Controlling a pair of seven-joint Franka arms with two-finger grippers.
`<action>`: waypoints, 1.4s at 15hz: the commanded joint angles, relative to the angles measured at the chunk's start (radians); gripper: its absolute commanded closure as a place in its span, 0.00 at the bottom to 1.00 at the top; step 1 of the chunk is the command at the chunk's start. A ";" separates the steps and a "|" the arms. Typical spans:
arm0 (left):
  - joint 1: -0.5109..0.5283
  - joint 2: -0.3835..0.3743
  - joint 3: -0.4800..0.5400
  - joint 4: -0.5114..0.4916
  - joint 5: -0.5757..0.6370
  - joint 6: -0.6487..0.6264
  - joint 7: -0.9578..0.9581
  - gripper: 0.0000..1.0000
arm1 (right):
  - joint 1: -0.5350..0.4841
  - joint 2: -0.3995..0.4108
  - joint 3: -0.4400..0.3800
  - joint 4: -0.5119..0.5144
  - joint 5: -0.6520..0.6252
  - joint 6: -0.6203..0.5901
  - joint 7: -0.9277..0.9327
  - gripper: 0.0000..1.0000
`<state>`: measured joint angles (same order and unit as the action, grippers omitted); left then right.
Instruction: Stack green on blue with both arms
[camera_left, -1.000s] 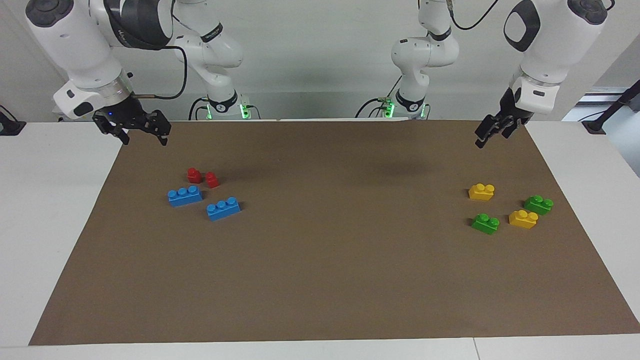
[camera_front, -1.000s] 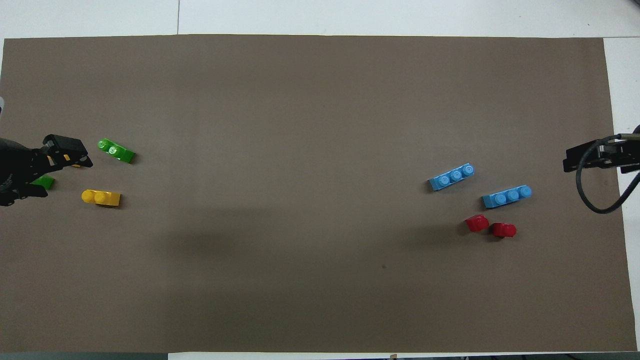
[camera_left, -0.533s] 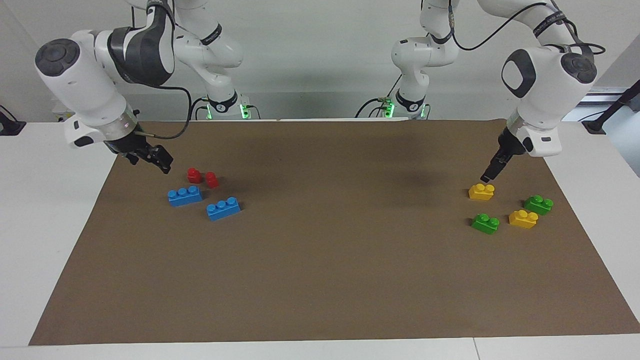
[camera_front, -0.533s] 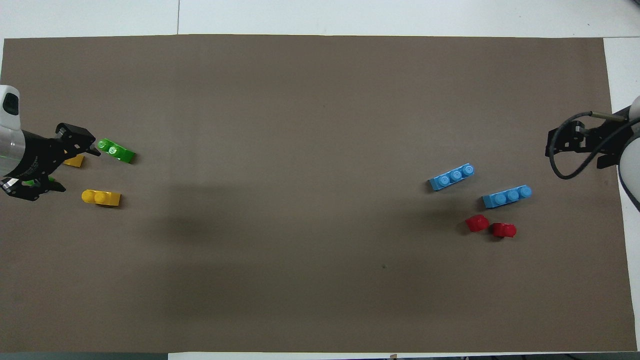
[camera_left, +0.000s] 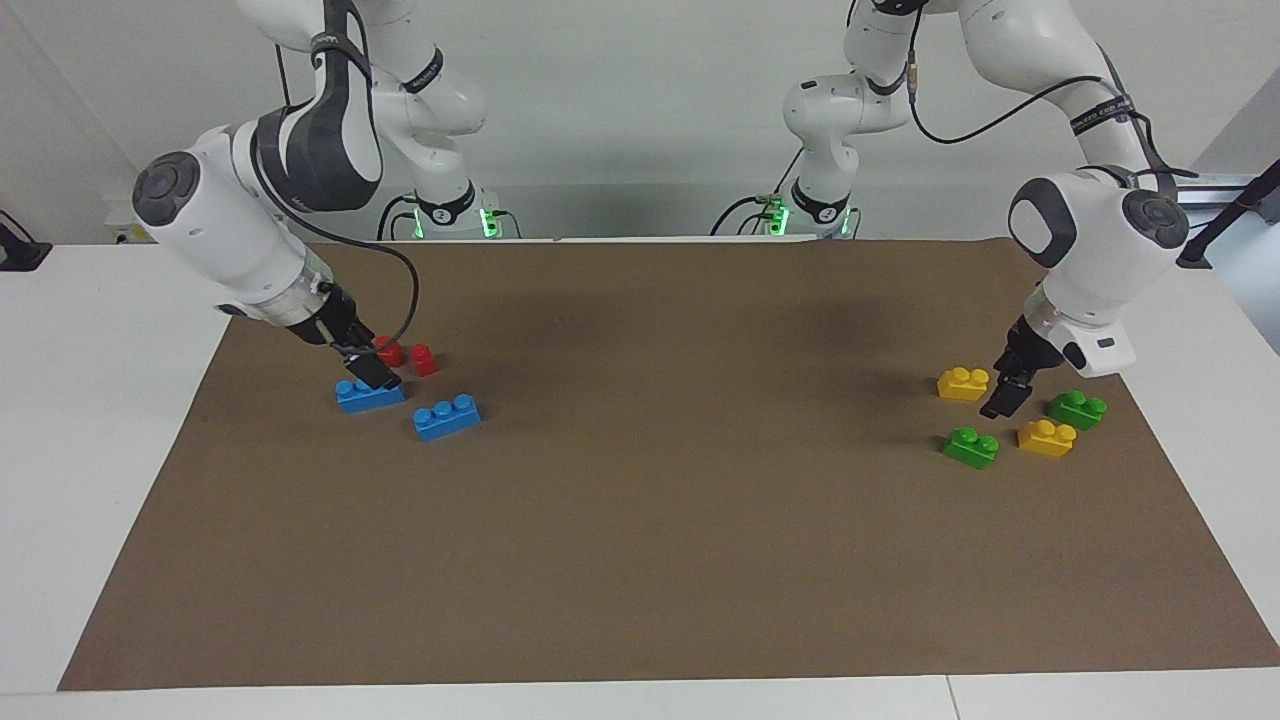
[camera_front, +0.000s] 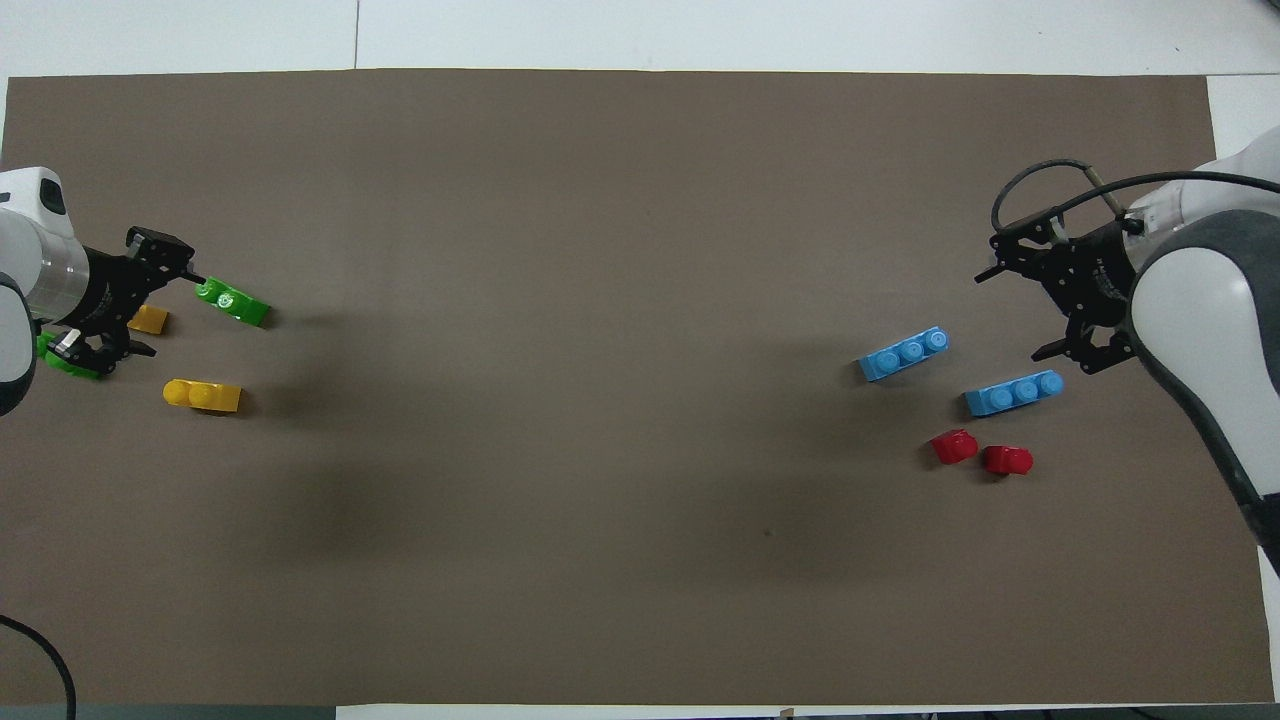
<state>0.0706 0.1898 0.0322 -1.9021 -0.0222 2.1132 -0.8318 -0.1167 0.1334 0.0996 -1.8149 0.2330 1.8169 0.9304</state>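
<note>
Over the green brick (camera_left: 1076, 409), the left gripper (camera_left: 1003, 398) has jaws apart; right gripper (camera_left: 368, 370) too. Light, hard plastic: pinch its flat sides.

Two green two-stud bricks (camera_left: 970, 446) (camera_left: 1077, 408) lie flat at the left arm's end; two blue three-stud bricks (camera_left: 369, 393) (camera_left: 446, 416) lie flat at the right arm's end, studs up.

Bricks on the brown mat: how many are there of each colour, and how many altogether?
Blue bricks: 2
Green bricks: 2
Yellow bricks: 2
Red pieces: 2
Total: 8
</note>
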 joint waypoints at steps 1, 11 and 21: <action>0.015 0.045 -0.006 0.011 0.002 0.065 -0.038 0.00 | -0.017 0.009 0.002 -0.052 0.037 0.042 0.014 0.00; 0.015 0.200 -0.006 0.077 0.004 0.177 -0.187 0.00 | -0.029 0.017 0.002 -0.121 0.065 0.120 -0.002 0.00; 0.018 0.211 -0.008 0.035 0.002 0.203 -0.190 0.00 | -0.043 0.043 0.002 -0.167 0.088 0.205 -0.045 0.00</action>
<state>0.0775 0.4064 0.0316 -1.8469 -0.0224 2.2889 -1.0105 -0.1472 0.1659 0.0944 -1.9669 0.2946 1.9881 0.9122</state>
